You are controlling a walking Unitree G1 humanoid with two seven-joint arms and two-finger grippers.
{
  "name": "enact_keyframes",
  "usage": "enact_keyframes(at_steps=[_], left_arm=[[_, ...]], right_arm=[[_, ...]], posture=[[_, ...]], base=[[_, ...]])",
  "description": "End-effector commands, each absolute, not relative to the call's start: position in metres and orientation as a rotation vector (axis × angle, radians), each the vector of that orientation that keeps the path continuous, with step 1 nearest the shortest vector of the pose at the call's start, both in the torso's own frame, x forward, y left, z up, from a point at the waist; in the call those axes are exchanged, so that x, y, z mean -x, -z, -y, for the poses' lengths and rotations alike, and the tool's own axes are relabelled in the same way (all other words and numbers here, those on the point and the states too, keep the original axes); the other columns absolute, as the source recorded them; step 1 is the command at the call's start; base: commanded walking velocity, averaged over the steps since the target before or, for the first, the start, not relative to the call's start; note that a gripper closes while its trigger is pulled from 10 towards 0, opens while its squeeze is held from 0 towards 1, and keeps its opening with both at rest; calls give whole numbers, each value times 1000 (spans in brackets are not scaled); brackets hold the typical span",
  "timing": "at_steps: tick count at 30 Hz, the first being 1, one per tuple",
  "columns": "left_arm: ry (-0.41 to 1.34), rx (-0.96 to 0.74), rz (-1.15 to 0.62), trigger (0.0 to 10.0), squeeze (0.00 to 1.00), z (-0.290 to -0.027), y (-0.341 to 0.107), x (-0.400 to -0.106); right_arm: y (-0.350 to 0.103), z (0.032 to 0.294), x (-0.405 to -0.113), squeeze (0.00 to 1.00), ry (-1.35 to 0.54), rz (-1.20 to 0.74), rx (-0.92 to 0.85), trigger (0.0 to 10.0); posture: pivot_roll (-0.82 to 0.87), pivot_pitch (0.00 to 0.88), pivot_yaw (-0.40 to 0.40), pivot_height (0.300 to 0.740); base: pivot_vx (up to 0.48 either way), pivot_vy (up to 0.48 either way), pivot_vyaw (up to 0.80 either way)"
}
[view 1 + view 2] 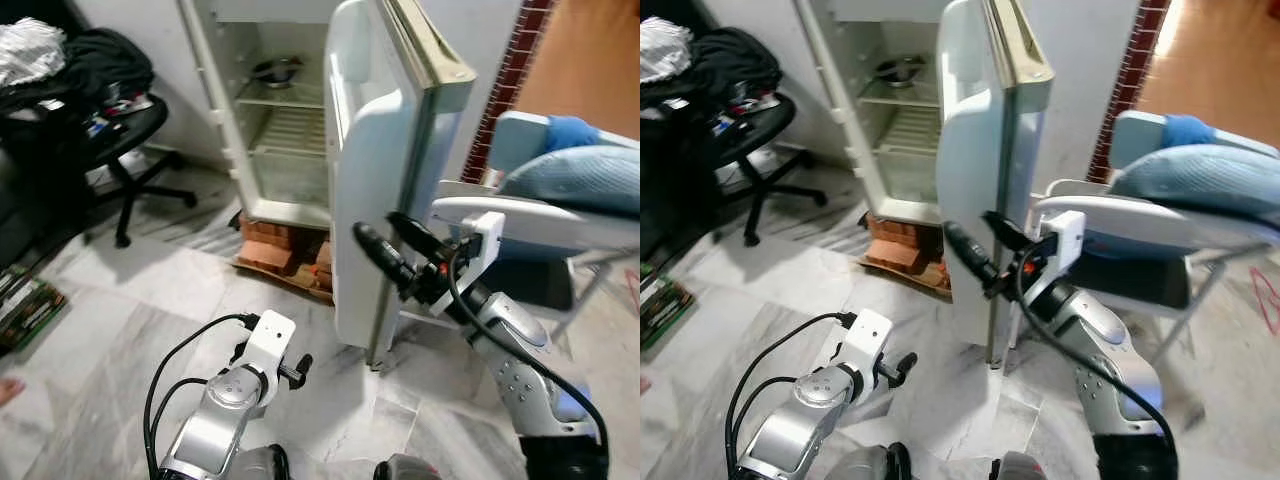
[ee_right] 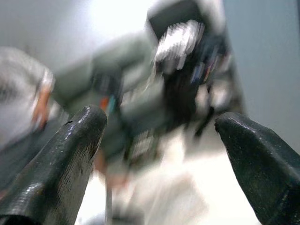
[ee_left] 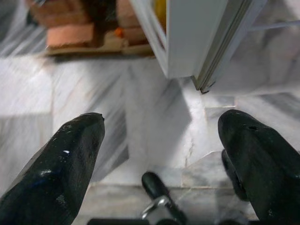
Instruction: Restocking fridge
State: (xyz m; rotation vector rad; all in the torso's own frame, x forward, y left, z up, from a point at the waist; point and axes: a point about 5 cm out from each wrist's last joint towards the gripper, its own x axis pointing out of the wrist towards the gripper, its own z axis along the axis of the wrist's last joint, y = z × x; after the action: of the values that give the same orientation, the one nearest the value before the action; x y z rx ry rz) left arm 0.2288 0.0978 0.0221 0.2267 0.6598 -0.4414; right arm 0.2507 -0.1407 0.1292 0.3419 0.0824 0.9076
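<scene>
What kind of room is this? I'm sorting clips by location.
Probably a lived-in room of a home rather than a proper kitchen: a small white fridge stands open on bricks, beside a black office chair piled with clothes, on a marble floor.

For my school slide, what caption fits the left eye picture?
Robot's open right gripper reaches beside the open fridge door; left gripper waits low.

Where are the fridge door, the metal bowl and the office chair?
fridge door (image 1: 375, 180), left eye view, on its white inner panel.
metal bowl (image 1: 275, 71), left eye view, on its rim, on the top shelf.
office chair (image 1: 125, 130), left eye view, on its black seat.
</scene>
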Motion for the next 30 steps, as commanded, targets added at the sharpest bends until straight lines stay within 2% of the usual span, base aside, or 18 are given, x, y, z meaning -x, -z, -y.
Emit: enact_keyframes(at_steps=[1, 3, 6, 8, 9, 10, 11, 14, 18, 22, 25, 27, 30], left_arm=[[427, -238, -661, 10000, 0, -102, -24, -229], [427, -236, -663, 10000, 0, -102, -23, -229], [427, -234, -665, 10000, 0, -102, -23, -229], [411, -222, -658, 10000, 0, -103, -24, -230], [396, -215, -640, 10000, 0, -103, -25, -232], [396, -215, -640, 10000, 0, -103, -25, -232], [374, -197, -615, 10000, 0, -104, -28, -234], [355, -193, -551, 10000, 0, -106, -34, -239], [369, -205, -496, 10000, 0, -110, -39, -246], [316, -304, -394, 10000, 0, -127, -49, -262], [289, -242, -323, 10000, 0, -129, -61, -270], [353, -148, -290, 10000, 0, -123, -68, -270], [367, -183, -233, 10000, 0, -123, -74, -272]], right_arm=[[-103, 146, -237, 0, -987, -257, -257, 10000], [-83, 155, -226, 0, -1017, -382, -131, 10000], [-71, 162, -220, 0, -1015, -475, -50, 10000], [-59, 171, -231, 0, -875, -477, 121, 10000], [-60, 173, -239, 0, -789, -437, 150, 10000], [-60, 173, -239, 0, -789, -437, 150, 10000], [-63, 173, -249, 0, -688, -380, 130, 10000], [-75, 169, -262, 0, -545, -296, -16, 10000], [-81, 164, -264, 0, -520, -228, -32, 10000], [-80, 159, -269, 0, -419, -176, -18, 10000], [-82, 159, -272, 0, -349, -143, -51, 10000], [-85, 159, -273, 0, -320, -115, -58, 10000], [-87, 158, -274, 0, -299, -92, -76, 10000]], posture=[[22, 103, 68, 740], [19, 105, 69, 740], [16, 105, 68, 740], [15, 105, 68, 740], [15, 105, 68, 740], [15, 105, 68, 740], [15, 104, 68, 740], [11, 99, 69, 740], [4, 94, 68, 740], [7, 92, 66, 740], [9, 91, 67, 740], [8, 90, 67, 740], [7, 88, 68, 740]], base=[[0, 0, 0], [0, 0, 0], [0, 0, 0], [0, 0, 0], [0, 0, 0], [0, 0, 0], [0, 0, 0], [0, 160, 0], [0, 480, 0], [0, 480, 0], [0, 480, 0], [0, 480, 0], [0, 380, 0]])
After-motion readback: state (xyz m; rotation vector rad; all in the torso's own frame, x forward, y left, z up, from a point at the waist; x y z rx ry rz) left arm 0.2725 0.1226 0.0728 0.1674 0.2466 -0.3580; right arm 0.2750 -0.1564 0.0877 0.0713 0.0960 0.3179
